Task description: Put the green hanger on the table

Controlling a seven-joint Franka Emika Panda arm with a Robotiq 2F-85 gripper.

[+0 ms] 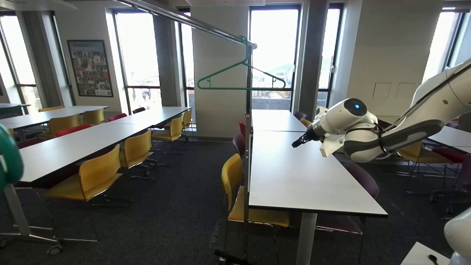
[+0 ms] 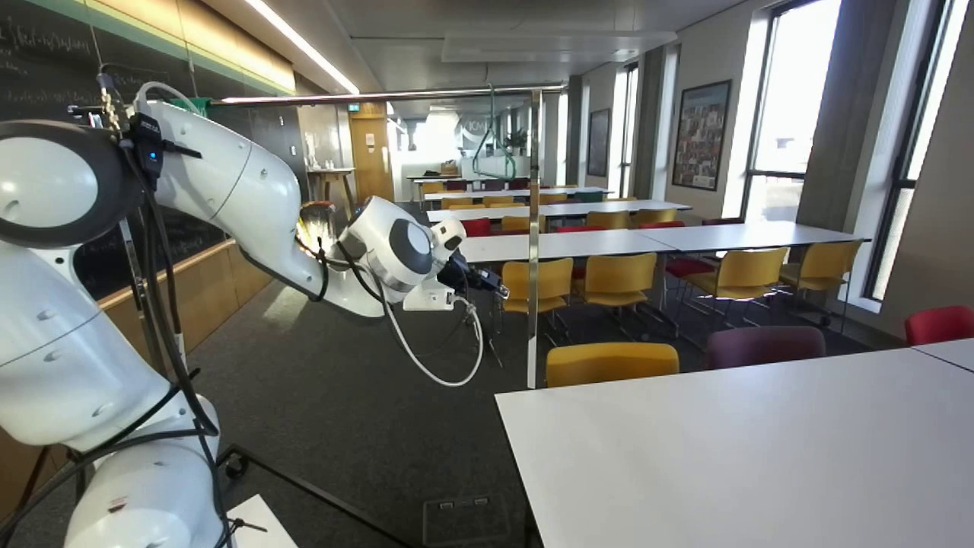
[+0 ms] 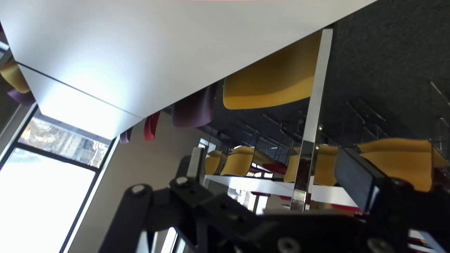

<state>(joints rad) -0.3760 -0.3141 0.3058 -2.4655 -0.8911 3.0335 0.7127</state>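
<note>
In an exterior view, found green hanger point(image 1: 237, 88) up and to the left of the gripper point(image 1: 296, 142), well apart from it; hung by its hook from the chrome rail point(image 1: 206, 28), just beside the chrome upright point(image 1: 248, 154), and not yet on the white-topped table point(image 1: 298, 176). Recorded fingers point(image 3: 355, 179) spread wide in the wrist view, gripping nothing; sighted the upright through the gap, beyond the fingertips and untouched. Did not sight any part of the hanger in the wrist view. Noted the gripper slanting downward, not aimed at the hanger, and the hanger's long lower bar roughly level, set crosswise to the rail. Unable to fix the fore-and-aft offset between the two. Judged to stand at the approach stage, with pick and placement both undone. Would likely call for raising the gripper and swinging it towards the rail, turning to meet the lower bar across its length, then lifting the hook clear before lowering. Advise watching for contact with the upright and for snagging of the hook.
</note>
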